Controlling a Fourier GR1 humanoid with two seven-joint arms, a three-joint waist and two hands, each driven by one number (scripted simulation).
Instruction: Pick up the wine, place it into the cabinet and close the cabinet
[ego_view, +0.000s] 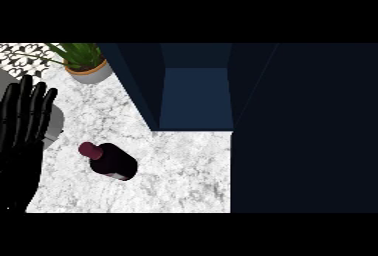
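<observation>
- The wine (109, 161) is a dark bottle with a dark red cap on its top.
- The cap end points up and to the left. The fat end of the bottle points down and to the right.
- A little bit of pale label peeks out near the fat end of the bottle.
- The bottle sits on the counter (184, 165), which is white and grey like marble. No hand is touching the bottle.
- The bottle is in the left half of the counter, below and to the left of the cabinet (196, 97).
- The cabinet is dark blue. It is open at the front, and you can see a blue space inside it.
- Nothing can be seen inside that blue space. The bottle is well apart from it.
- A big dark panel (306, 130) fills the right side of the view, next to the open space.
- The left hand (22, 120) is black and shows at the left edge of the view. Its fingers are straight and point up, a little spread. It holds nothing.
- The left hand is near the bottle but not touching it.
- The right hand does not show at all.
- A green plant in a round pot (87, 67) stands at the top left, just beside the cabinet.
</observation>
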